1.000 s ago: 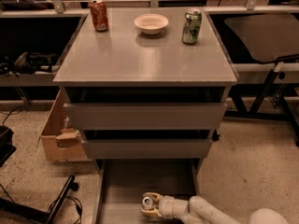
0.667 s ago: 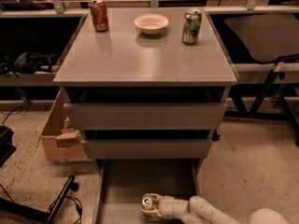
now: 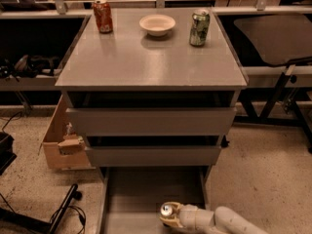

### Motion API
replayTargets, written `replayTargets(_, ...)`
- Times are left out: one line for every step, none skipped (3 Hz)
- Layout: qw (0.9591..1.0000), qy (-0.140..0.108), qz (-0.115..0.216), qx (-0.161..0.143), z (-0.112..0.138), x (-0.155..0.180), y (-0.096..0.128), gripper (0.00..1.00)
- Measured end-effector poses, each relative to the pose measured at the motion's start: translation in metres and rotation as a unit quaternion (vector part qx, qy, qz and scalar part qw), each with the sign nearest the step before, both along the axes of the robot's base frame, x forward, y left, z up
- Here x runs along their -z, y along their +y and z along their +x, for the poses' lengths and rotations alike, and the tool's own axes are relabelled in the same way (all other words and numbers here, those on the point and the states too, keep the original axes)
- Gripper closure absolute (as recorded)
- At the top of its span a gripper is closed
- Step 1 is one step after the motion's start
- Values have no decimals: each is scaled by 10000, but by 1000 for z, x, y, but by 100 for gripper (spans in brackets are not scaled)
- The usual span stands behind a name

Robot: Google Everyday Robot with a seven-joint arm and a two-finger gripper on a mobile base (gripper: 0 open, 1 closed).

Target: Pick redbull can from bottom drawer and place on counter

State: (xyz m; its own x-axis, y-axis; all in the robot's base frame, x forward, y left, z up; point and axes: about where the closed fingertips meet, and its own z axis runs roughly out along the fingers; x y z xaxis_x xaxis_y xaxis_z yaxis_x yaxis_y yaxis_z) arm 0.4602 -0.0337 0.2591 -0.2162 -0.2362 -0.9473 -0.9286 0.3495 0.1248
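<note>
The bottom drawer (image 3: 146, 189) is pulled open at the foot of the grey cabinet. A small can with a shiny silver top, the redbull can (image 3: 166, 209), is held in my gripper, lifted off the drawer floor near the front right. My gripper (image 3: 170, 217) reaches in from the lower right and is closed on the can; the white arm trails off to the right. The counter (image 3: 146, 57) is the flat grey cabinet top above.
On the counter stand a red-orange can (image 3: 103, 15) at back left, a white bowl (image 3: 157, 24) at back middle and a green can (image 3: 199, 28) at back right. Two upper drawers (image 3: 151, 121) are slightly open. A cardboard box (image 3: 61, 143) sits left of the cabinet.
</note>
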Motion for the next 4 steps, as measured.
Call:
replayTargets(9985,265,173,437,-17,-87,-41,100)
replayTargets(9954,407,779,372,-59,-207,-42,100)
replayTargets(9912,103,1321,18,-78,-384,-33,100)
replayTargets(9927,-231,1182,32,-49,-489,-32,100)
